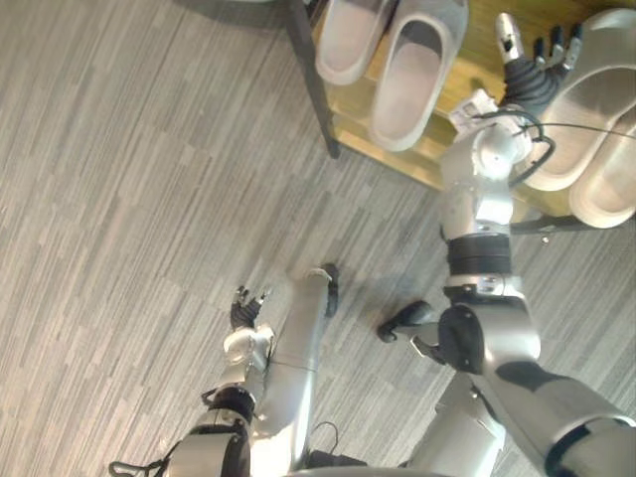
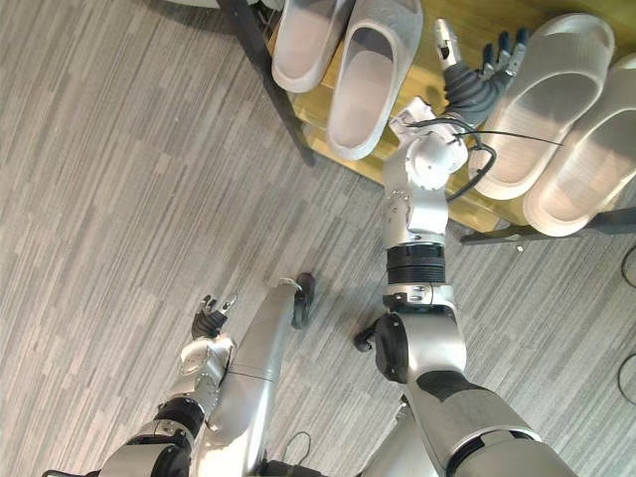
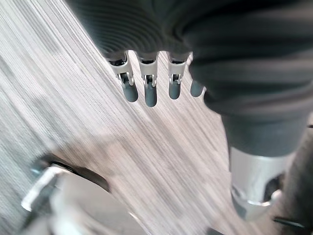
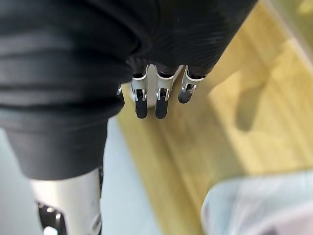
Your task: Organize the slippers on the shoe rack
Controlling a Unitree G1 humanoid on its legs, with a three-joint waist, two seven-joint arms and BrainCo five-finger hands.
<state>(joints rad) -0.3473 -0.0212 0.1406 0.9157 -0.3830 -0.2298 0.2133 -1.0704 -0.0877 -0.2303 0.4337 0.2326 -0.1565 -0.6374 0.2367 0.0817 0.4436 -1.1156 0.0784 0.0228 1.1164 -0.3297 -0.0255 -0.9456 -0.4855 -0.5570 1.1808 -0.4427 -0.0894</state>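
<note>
Hovering my right hand [image 1: 532, 78], spread wide and empty, over yellow wooden shoe rack [image 1: 481, 45] | next, I guess: line up pale grey foam slippers [image 1: 412, 75] | left hand [image 1: 245, 313] loose, empty

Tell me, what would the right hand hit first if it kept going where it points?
Likely just the rack's bare wood: the right hand points along the gap between the slippers. The nearest slipper lies close beside its fingers, so it might brush that; depth is unclear.
</note>
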